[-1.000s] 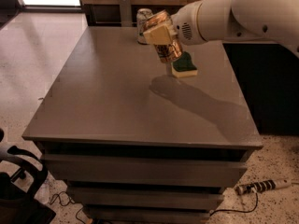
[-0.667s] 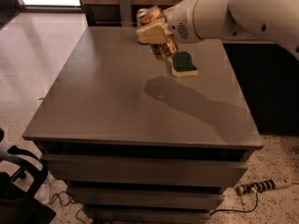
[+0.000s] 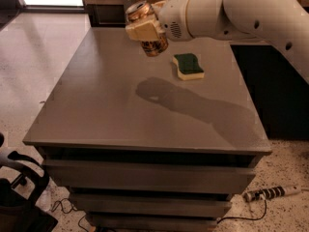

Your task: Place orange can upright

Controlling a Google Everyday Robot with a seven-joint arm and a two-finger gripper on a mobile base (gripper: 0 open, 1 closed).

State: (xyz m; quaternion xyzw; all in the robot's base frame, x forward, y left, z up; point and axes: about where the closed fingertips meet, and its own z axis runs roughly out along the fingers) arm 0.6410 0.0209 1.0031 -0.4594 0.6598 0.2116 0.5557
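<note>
Leftward and a little toward the far edge: that is how the hand (image 3: 145, 30) has travelled since the earlier frames, so the orange can (image 3: 155, 45) no longer overlaps the green-and-yellow sponge (image 3: 188, 65), which now lies apart to the right. The hand is clamped across the can's middle and holds it in the air above the far part of the grey desk (image 3: 96, 110). The can is tilted, its silver top leaning up and to the left and its base pointing down and to the right.

To do this step well, the wrist should likely roll until the can's axis is vertical before any descent. Bare desk left of the sponge looks like the safest landing spot. Lowering slowly until the base sits flat, then parting the fingers without dragging sideways, should keep the light can from tipping or rolling.
</note>
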